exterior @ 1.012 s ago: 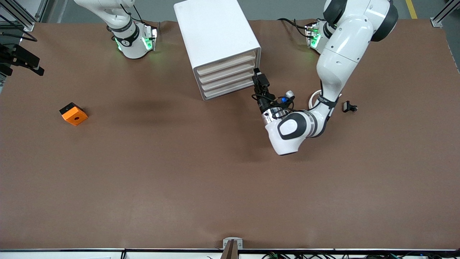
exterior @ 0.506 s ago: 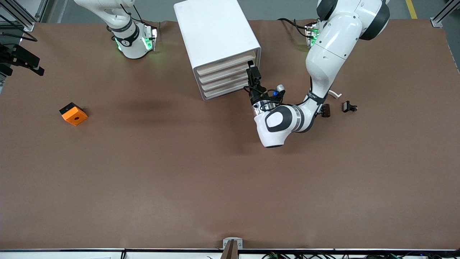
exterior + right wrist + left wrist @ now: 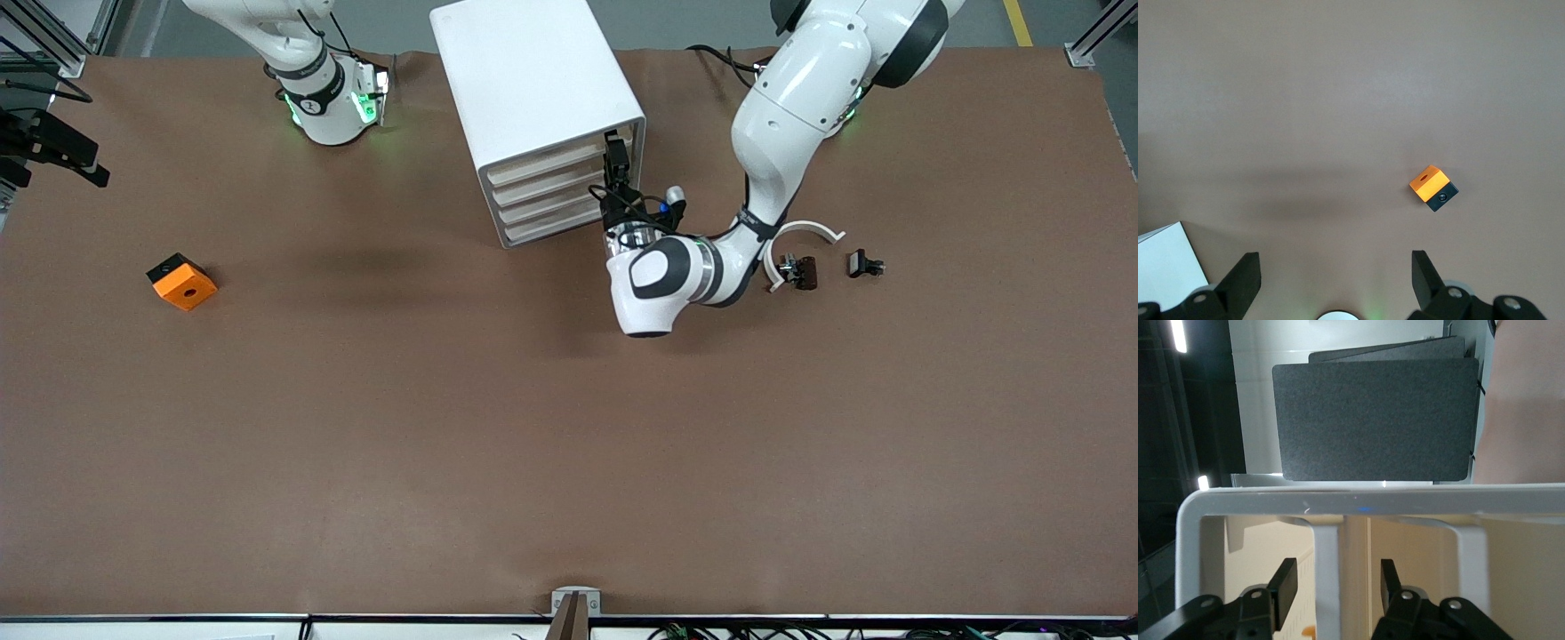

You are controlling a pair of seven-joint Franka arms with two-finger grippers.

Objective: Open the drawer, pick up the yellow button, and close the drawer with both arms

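The white cabinet stands toward the robots' end of the table, and all of its cream drawer fronts sit flush. My left gripper is open at the upper fronts, by the corner toward the left arm's end. In the left wrist view the left gripper has its jaws either side of a white strip and a cream front edge, with a gap on each side. A small orange speck shows beside that strip; I cannot tell what it is. The button is hidden. My right gripper hangs open and empty above the table.
An orange block with a black face lies toward the right arm's end, also seen as the orange block. A white curved band and two small black clips lie toward the left arm's end. The cabinet corner shows.
The left arm has swung toward the cabinet and moved its gripper level along the drawer fronts. That uncovered the white band and a black clip. The right arm has not moved.
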